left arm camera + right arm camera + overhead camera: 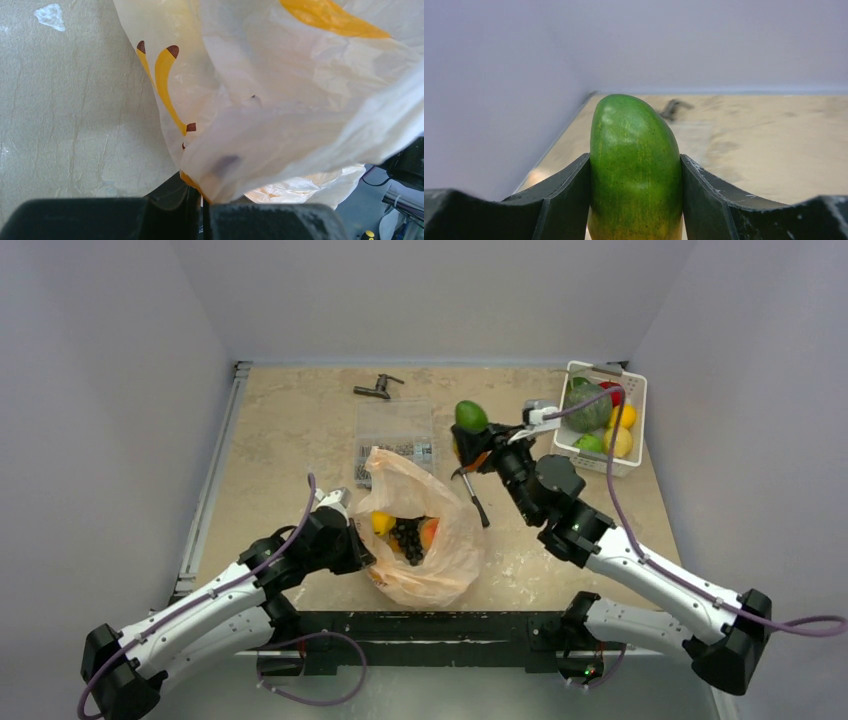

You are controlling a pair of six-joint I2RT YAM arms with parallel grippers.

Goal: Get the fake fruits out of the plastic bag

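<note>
The peach-orange plastic bag (432,562) lies open at the table's near middle. Inside it I see a yellow fruit (382,522), a dark grape bunch (407,538) and an orange-pink peach (429,532). My left gripper (357,543) is shut on the bag's left rim. In the left wrist view its jaws (202,199) pinch the thin film of the bag (300,100). My right gripper (470,446) is shut on a glossy green fruit (471,416) and holds it in the air behind and to the right of the bag. That fruit (635,165) fills the right wrist view between the fingers (569,190).
A white basket (632,426) at the back right holds a dark green bumpy vegetable and red, yellow and green pieces. A clear parts box (394,432) lies behind the bag. A hammer (474,498) lies right of the bag. A small black tool (377,387) is by the back wall.
</note>
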